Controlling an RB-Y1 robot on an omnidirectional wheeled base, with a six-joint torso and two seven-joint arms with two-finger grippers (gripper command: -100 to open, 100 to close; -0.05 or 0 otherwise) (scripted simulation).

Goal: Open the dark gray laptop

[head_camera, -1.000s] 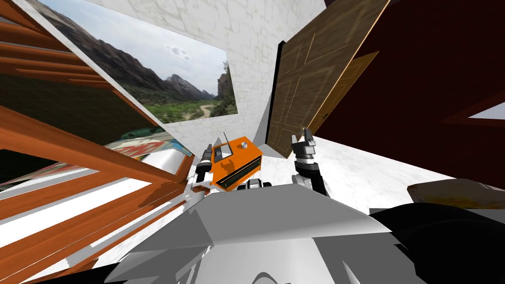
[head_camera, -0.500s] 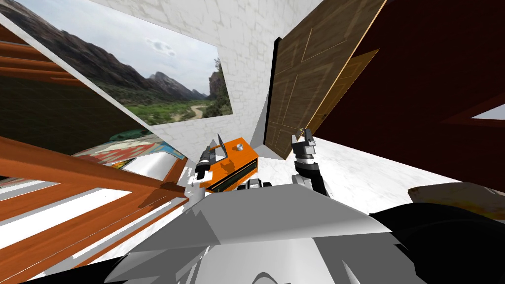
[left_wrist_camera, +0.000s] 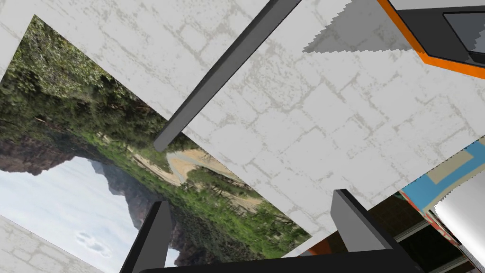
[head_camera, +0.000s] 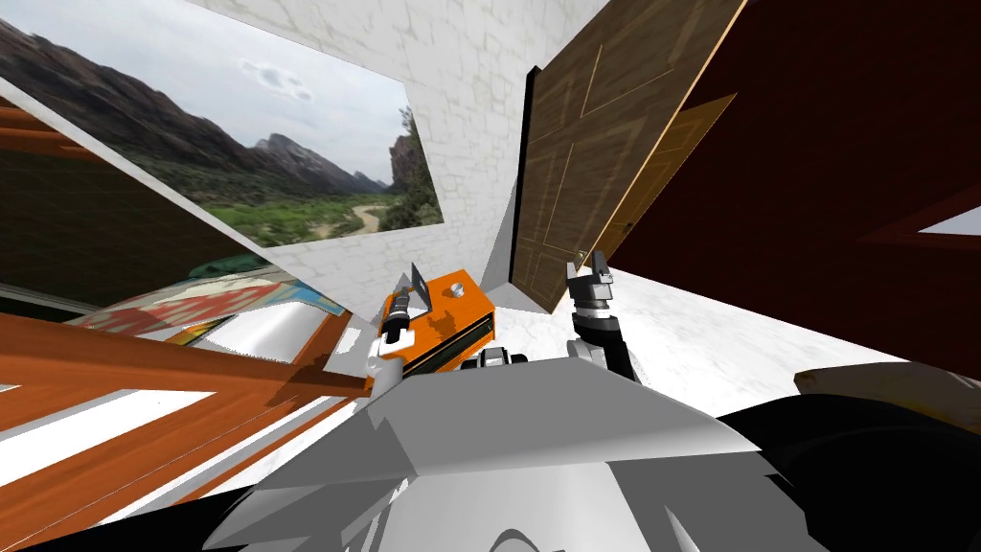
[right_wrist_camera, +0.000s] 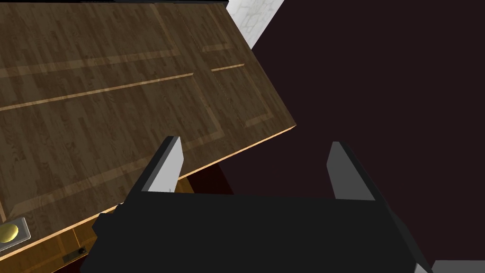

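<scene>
Since the dark gray laptop (left_wrist_camera: pixel 222 76) stands with its lid partly raised near the orange desk's (head_camera: pixel 469 299) left edge, I keep the left gripper (left_wrist_camera: pixel 251 199) near it, fingers spread and empty, probably to push it wider. The right gripper (right_wrist_camera: pixel 253 142) idles by the wooden door (right_wrist_camera: pixel 118 95), fingers spread.

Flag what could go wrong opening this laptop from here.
1. Left pincer is open, apart from the lid; a push may slip off its thin edge.
2. Base sits near the table rim; pushing may slide it.
3. Right pincer hangs open near the door; turning may clip it.
</scene>
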